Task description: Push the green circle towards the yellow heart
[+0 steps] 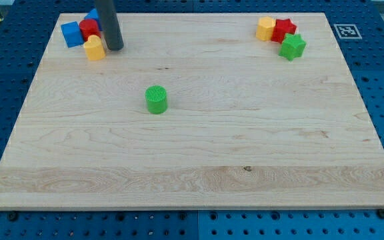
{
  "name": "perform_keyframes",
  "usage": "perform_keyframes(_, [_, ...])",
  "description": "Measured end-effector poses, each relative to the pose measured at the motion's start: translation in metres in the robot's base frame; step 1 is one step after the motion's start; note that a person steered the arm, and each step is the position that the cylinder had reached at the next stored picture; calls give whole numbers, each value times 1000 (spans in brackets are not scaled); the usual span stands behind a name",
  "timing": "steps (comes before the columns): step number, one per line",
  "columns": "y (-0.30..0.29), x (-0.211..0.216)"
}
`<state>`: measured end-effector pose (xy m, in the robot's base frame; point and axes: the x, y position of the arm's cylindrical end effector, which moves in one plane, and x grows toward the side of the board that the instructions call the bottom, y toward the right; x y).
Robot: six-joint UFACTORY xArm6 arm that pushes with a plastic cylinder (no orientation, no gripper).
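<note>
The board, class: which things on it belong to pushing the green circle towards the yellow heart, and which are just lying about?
In the job:
green circle
yellow heart, top left
my tip, beside the heart

Lying about:
blue block
red block
yellow block, top right
red star
green star

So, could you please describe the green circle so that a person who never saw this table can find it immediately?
Start at the wooden board and look a little left of its middle. The green circle stands there alone, a short ribbed cylinder. The other green block, the green star, sits in the cluster at the view's top right, and my tip is far away at the top-left cluster.
</note>
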<state>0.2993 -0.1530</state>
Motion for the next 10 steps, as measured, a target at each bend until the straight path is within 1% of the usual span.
perform_keyframes(1, [25,1])
perform_keyframes(2, [62,32])
perform_keyframes(4, [110,152])
perform_keyframes(5, [129,199])
perform_keyframes(6, [130,208])
perform_keyframes(7, [114,216])
perform_keyframes(9, [76,197])
perform_keyframes(10, [63,176])
